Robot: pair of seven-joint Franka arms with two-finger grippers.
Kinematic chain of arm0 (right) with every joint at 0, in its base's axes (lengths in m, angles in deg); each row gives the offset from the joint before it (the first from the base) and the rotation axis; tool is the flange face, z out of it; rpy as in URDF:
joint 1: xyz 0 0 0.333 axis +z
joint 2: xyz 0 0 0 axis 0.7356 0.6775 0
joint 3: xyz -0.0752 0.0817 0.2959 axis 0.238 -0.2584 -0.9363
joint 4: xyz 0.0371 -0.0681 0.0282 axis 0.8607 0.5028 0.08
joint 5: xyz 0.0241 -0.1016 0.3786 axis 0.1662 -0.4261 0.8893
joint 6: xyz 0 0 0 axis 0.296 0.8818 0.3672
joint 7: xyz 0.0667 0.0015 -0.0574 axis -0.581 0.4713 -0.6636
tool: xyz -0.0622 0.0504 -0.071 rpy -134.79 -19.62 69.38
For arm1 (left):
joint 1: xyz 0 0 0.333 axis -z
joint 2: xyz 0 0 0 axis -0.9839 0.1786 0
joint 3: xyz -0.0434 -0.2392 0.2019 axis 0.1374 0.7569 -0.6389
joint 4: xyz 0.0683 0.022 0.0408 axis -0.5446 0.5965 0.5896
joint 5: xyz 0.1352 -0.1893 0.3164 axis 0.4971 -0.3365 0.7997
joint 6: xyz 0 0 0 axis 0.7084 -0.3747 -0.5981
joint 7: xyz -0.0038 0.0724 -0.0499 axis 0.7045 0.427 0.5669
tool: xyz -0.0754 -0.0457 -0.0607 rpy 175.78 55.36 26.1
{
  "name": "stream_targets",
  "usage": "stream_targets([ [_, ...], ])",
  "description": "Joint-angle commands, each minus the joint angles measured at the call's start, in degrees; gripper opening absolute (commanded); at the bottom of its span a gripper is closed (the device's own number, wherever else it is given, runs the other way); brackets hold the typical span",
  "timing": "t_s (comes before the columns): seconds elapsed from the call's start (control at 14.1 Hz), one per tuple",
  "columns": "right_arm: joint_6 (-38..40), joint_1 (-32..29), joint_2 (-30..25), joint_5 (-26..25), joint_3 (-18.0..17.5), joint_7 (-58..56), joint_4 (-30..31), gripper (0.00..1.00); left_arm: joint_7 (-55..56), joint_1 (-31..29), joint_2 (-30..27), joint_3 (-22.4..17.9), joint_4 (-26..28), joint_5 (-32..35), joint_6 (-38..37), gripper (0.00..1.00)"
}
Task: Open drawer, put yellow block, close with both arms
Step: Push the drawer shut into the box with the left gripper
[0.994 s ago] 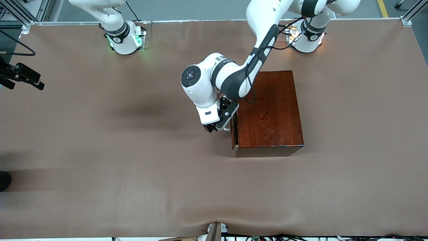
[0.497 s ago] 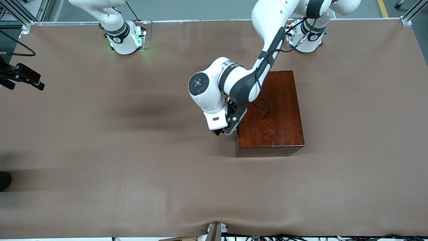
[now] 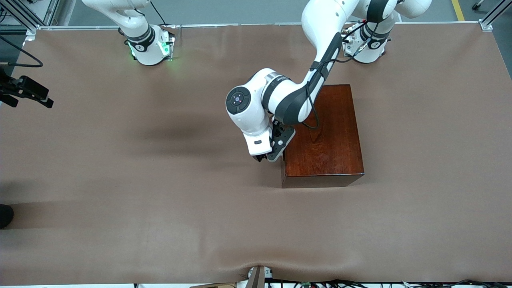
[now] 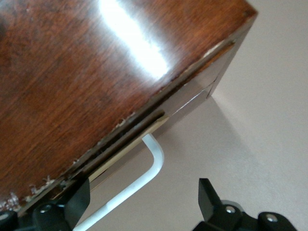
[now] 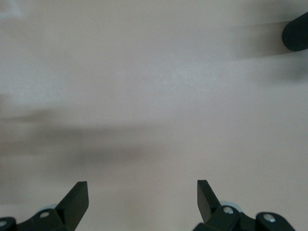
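The reddish-brown wooden box (image 3: 324, 132) stands on the table toward the left arm's end. Its drawer (image 4: 195, 94) is pushed in flush. The drawer's white bar handle (image 4: 144, 175) shows in the left wrist view. My left gripper (image 3: 264, 157) is in front of the drawer. It is open (image 4: 143, 186), with the handle passing between its fingers and nothing gripped. My right gripper (image 5: 142, 185) is open and empty over bare table; the front view shows only that arm's base (image 3: 148, 44) and gripper fingers. The yellow block is not in view.
The brown table cover (image 3: 160, 200) spreads wide on all sides of the box. My black right gripper (image 3: 26, 90) and a dark object (image 3: 5, 216) sit at the edge at the right arm's end. A dark rounded shape (image 5: 296, 31) shows in the right wrist view.
My left gripper moved toward the box and the drawer, which stood slightly open one second ago, is now pushed in. Almost nothing moved in the last half second.
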Motion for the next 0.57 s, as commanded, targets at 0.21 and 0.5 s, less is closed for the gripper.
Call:
stream_targets([
  [0.21,-0.2,-0.6,0.0,0.8,-0.5,0.7,-0.2,1.0,-11.3,-3.7,-14.1,-0.7,1.1,0.8,-1.7,1.0],
  [0.5,-0.2,-0.4,0.0,0.8,-0.5,0.7,-0.2,1.0,-21.0,-11.2,-19.2,-0.4,1.4,-2.0,-3.3,1.0],
])
